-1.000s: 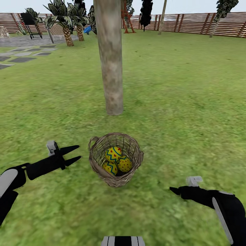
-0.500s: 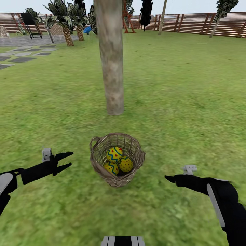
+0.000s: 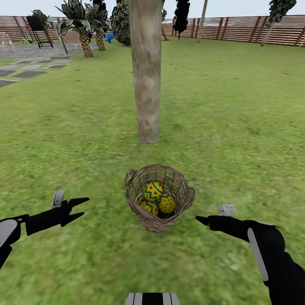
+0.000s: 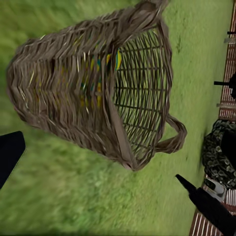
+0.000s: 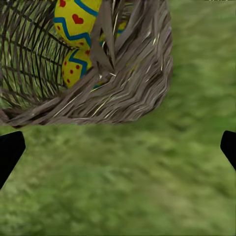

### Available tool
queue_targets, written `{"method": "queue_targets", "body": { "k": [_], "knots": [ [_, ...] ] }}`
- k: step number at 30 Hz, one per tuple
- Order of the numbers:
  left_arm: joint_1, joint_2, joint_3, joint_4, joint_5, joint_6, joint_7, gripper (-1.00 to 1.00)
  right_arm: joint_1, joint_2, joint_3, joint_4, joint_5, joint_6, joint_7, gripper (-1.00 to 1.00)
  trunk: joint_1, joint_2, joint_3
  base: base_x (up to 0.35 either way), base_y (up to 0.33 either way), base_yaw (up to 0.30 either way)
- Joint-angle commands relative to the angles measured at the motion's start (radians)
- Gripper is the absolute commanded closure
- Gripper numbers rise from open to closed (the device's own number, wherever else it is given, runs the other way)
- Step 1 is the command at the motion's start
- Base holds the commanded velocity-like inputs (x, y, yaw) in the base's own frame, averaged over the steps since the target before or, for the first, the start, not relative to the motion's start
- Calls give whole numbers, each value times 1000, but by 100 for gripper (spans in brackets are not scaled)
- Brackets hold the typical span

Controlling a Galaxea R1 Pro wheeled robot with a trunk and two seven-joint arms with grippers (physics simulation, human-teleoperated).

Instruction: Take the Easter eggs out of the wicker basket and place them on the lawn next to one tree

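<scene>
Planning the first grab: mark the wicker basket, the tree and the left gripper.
wicker basket [image 3: 183, 195]: head view, right side of the woven wall.
tree [image 3: 147, 84]: head view, middle of the grey-beige trunk.
left gripper [image 3: 80, 207]: head view, midway between its open fingertips.

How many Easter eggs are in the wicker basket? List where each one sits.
3, all inside the wicker basket: one egg on top toward the tree, one toward the right hand's side, one lower, nearest the robot. None lies on the lawn.
</scene>
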Motion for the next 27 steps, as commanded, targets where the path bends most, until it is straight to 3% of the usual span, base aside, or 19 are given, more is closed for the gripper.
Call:
{"method": "queue_targets", "body": {
  "k": [1, 8, 9, 27],
  "knots": [
    [-1, 0, 1, 6, -10, 4, -10, -100, -3, 6, -1, -3, 0, 8, 3, -100, 0, 0, -1, 0, 24, 0],
    [-1, 0, 1, 40, -11, 3, -9, -100, -41, 45, 0, -8, 0, 25, 3, -100, 0, 0, -1, 0, 6, 0],
    [-1, 0, 1, 41, -11, 3, -9, -100, -70, 50, 0, -8, 0, 26, 3, -100, 0, 0, -1, 0, 0, 0],
    [-1, 1, 3, 43, -11, 2, -7, -100, -215, 40, 4, -8, 1, 92, 2, -100, 0, 0, -1, 0, 0, 0]
  ]
}}
